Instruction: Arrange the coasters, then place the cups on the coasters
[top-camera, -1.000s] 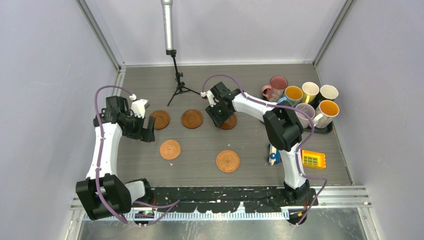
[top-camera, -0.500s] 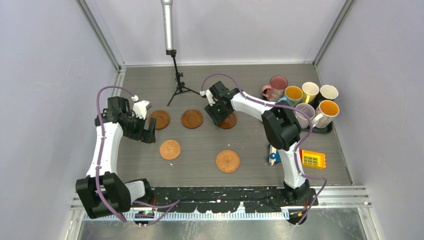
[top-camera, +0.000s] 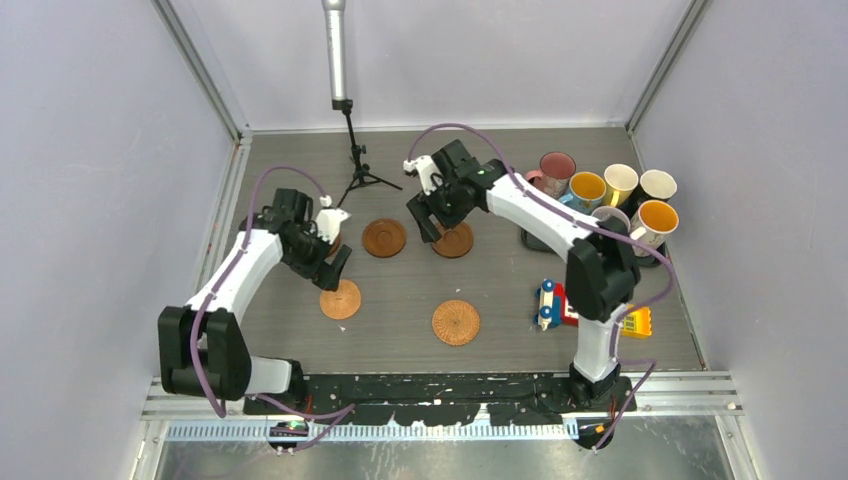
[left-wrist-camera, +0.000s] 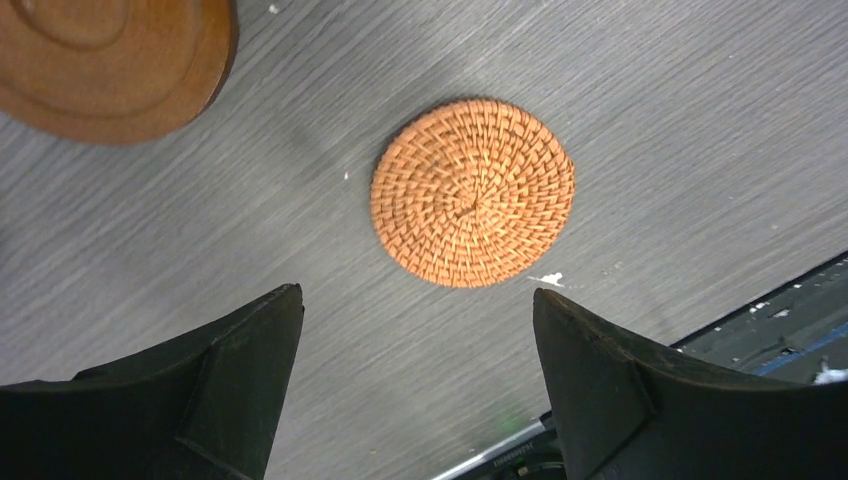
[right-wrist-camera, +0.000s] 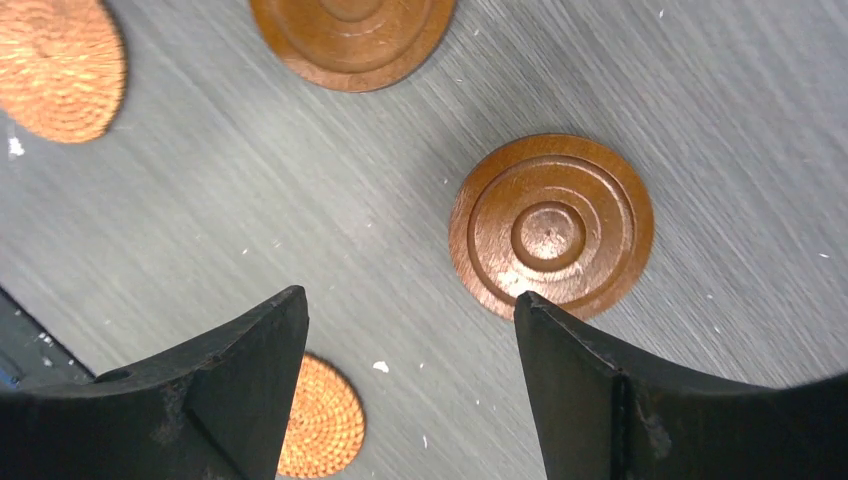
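Observation:
Two dark ringed coasters (top-camera: 384, 237) (top-camera: 453, 240) lie mid-table, and two woven orange coasters (top-camera: 340, 299) (top-camera: 456, 322) lie nearer the arms. My left gripper (top-camera: 335, 262) (left-wrist-camera: 415, 310) hangs open just behind the left woven coaster (left-wrist-camera: 472, 192), over a third dark coaster (left-wrist-camera: 110, 60). My right gripper (top-camera: 425, 222) (right-wrist-camera: 410, 305) is open and empty above the table, beside a ringed coaster (right-wrist-camera: 551, 225). The cups stand clustered at the right: pink (top-camera: 555, 170), blue (top-camera: 587, 189), yellow (top-camera: 620, 182), black (top-camera: 657, 185), white (top-camera: 650, 222), and lilac (top-camera: 607, 216) partly behind the arm.
A tripod stand (top-camera: 352, 170) rises at the back centre. The cups rest on a black tray (top-camera: 650, 258). A colourful toy phone (top-camera: 556, 303) and a yellow block (top-camera: 636, 321) lie near the right arm's base.
My right gripper has opened, let go of the dark coaster and drawn back from it. My left arm has swung right and down over the left coasters.

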